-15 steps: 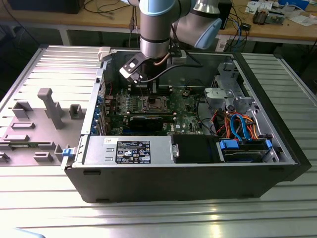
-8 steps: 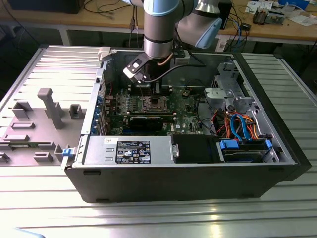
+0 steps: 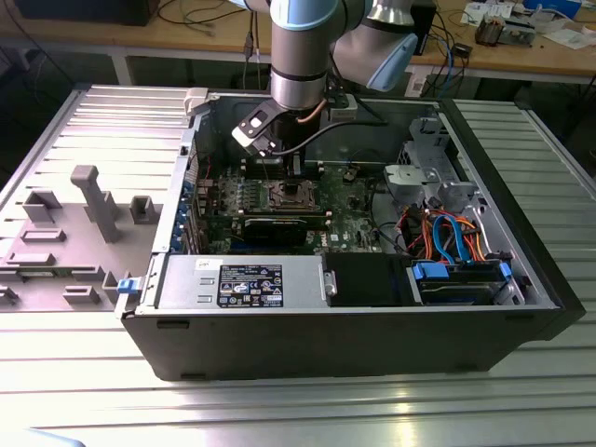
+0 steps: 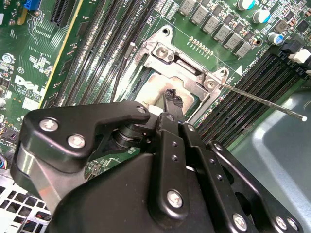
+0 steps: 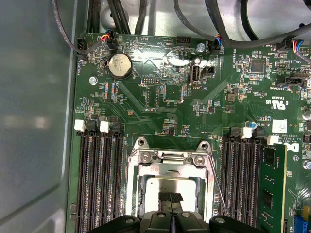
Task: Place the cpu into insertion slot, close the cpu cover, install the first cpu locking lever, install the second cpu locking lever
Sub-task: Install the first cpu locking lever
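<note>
The cpu (image 5: 170,185) shows its dull silver top inside the insertion slot (image 5: 141,194) on the green motherboard (image 5: 160,102). Its grey top also appears in the second wrist view, cpu (image 4: 154,87). The cpu cover (image 5: 170,160) lies as a grey frame around the chip, hinge bracket (image 4: 182,58) at one edge. My gripper (image 5: 170,197) hangs just over the chip's middle with its black fingers together; whether they touch it I cannot tell. One thin locking lever (image 4: 262,100) sticks out free from the socket corner. Another lever (image 4: 124,68) runs along the opposite side. In the exterior view the gripper (image 3: 291,166) is above the slot (image 3: 291,194).
Black memory slots (image 5: 99,179) flank the socket on both sides, one holding a green module (image 5: 272,189). A coin battery (image 5: 119,65) and cable plugs sit further along the board. The open case (image 3: 354,326) holds a power supply, drive bays and coloured cables (image 3: 447,233).
</note>
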### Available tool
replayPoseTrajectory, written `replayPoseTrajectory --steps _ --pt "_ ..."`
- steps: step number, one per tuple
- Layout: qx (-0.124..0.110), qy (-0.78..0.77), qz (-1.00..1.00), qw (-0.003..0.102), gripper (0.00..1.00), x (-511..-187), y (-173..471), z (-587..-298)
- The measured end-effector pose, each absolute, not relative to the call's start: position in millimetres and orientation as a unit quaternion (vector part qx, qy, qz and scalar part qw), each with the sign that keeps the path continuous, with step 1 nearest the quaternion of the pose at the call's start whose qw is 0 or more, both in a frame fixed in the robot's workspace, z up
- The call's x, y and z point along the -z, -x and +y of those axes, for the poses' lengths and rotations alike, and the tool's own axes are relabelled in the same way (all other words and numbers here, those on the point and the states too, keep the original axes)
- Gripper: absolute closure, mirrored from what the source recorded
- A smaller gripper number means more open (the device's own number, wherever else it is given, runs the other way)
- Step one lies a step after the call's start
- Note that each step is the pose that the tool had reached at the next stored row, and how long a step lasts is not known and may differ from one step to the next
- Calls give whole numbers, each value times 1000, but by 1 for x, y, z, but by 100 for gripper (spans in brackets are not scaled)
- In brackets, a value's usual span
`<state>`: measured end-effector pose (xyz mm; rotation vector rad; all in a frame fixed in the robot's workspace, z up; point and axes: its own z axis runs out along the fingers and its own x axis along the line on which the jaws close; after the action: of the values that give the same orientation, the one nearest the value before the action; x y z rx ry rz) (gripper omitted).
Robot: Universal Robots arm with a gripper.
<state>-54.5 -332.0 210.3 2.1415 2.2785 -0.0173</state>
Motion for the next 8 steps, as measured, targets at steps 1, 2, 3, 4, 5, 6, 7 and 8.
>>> replayPoseTrajectory --steps 1,2,3,4,5,6,7,8 --pt "6 -685 729 7 89 -210 54 -332" --pt "5 -685 729 7 89 -210 54 -332" --pt "5 -685 729 7 89 -210 54 -332" --pt "5 -685 729 7 89 -210 54 -332" --pt "5 -685 729 7 89 -211 54 -332" --pt "5 -685 729 6 89 -212 54 -332" --pt "5 -685 729 6 89 -213 54 -332" --pt "4 -685 729 6 89 -216 54 -332"
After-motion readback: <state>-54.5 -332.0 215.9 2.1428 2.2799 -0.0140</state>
